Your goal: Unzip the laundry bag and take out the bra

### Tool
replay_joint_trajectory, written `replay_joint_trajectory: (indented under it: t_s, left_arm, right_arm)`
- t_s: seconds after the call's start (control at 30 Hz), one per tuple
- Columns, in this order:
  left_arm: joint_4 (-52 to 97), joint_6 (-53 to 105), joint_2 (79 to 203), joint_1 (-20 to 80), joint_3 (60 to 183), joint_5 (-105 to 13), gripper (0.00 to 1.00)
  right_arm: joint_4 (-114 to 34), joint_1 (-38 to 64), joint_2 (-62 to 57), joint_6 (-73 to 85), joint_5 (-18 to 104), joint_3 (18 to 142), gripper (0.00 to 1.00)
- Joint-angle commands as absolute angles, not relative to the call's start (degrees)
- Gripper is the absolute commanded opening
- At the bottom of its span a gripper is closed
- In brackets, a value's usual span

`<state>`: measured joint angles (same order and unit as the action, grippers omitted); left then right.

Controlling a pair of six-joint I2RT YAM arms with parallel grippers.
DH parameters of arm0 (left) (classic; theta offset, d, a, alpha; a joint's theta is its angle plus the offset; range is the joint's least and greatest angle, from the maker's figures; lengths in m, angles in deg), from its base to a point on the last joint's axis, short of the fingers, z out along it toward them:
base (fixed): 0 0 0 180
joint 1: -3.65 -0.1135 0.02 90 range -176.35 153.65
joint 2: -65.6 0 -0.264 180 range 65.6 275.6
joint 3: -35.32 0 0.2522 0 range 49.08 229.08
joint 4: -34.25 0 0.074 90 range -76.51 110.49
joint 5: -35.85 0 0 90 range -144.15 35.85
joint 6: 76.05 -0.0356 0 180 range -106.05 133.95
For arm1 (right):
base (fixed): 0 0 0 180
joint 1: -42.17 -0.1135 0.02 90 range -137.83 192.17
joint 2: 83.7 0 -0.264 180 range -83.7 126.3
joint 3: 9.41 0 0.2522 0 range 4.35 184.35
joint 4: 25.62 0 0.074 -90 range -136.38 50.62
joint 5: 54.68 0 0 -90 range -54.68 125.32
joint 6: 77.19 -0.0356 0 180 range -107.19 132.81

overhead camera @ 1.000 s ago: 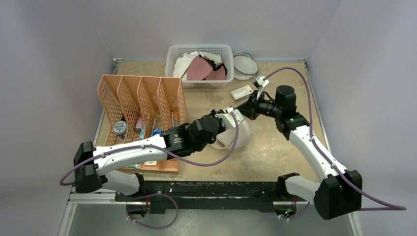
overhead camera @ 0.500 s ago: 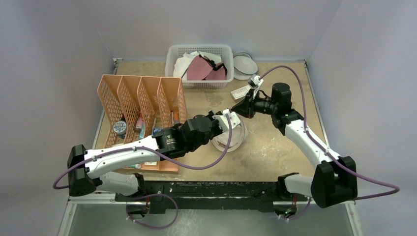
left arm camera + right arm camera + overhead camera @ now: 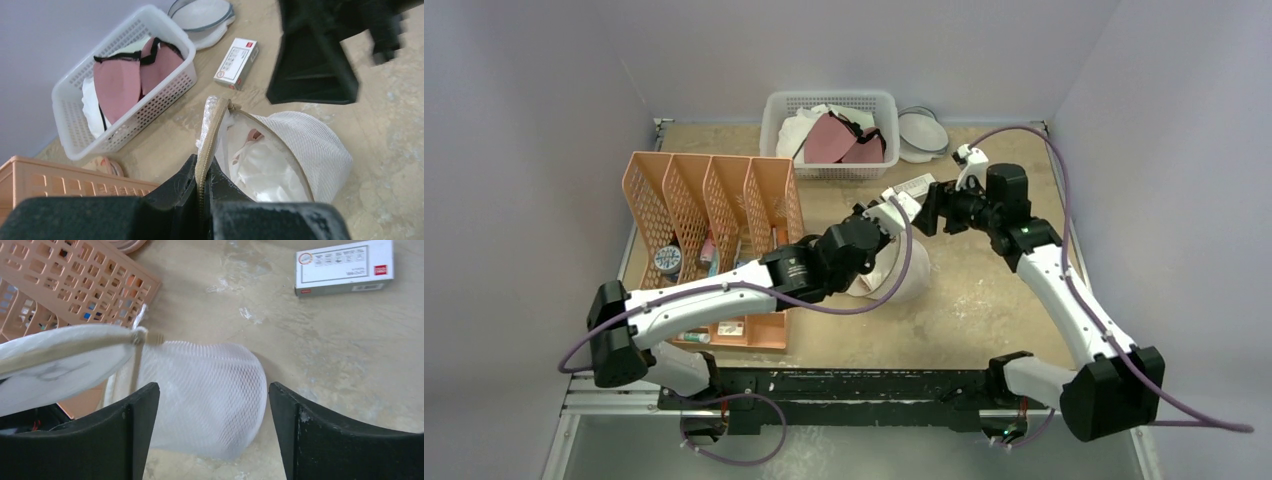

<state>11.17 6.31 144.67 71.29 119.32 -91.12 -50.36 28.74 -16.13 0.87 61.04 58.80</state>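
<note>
The white mesh laundry bag (image 3: 900,272) lies mid-table with its flat lid (image 3: 60,360) swung up and its zip open. My left gripper (image 3: 202,167) is shut on the lid's zip rim (image 3: 210,130) and holds it raised. Inside the open bag I see the bra (image 3: 252,150) as pale crumpled fabric with a pink strap. My right gripper (image 3: 215,410) hangs open just above and right of the bag's dome (image 3: 210,390), touching nothing. From above, it (image 3: 927,212) sits close beside the left gripper (image 3: 886,215).
A white basket (image 3: 776,125) with rose-mauve cups stands at the back. Blue-rimmed flat mesh bags lie to its right. A small white box (image 3: 914,187) lies just behind the right gripper. An orange file rack (image 3: 714,205) stands on the left.
My right gripper has opened and drawn back to the right, away from the bag's zip. The left gripper has lifted the lid higher and toward the back.
</note>
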Motion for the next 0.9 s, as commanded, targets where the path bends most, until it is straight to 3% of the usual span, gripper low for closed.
replay_joint_trajectory:
  t_s: [0.0, 0.23, 0.43, 0.57, 0.7, 0.87]
  left_arm:
    - [9.03, 13.37, 147.91, 69.73, 124.8, -96.56, 0.0]
    - [6.4, 15.88, 149.77, 69.61, 127.1, -97.58, 0.0]
    - [5.91, 16.1, 150.12, 69.48, 127.43, -98.47, 0.0]
    - [5.87, 16.58, 150.45, 68.78, 127.44, -99.4, 0.0]
    - [5.42, 18.24, 150.5, 67.4, 128.05, -98.87, 0.0]
    - [4.85, 20.95, 151.46, 63.86, 128.76, -95.76, 0.0]
  right_arm:
    - [-60.48, 28.82, -19.81, -2.82, 51.61, 63.13, 0.85]
    - [-58.97, 25.71, -22.64, -9.94, 57.62, 56.51, 0.94]
    - [-55.4, 21.91, -21.3, -14.05, 53.63, 53.44, 0.96]
    - [-59.18, 21.78, -17.33, -17.28, 45.65, 53.13, 0.82]
    - [-57.85, 21.78, -19.33, -20.1, 43.61, 49.33, 0.78]
    - [-56.18, 21.88, -24.34, -23.53, 40.09, 45.18, 0.56]
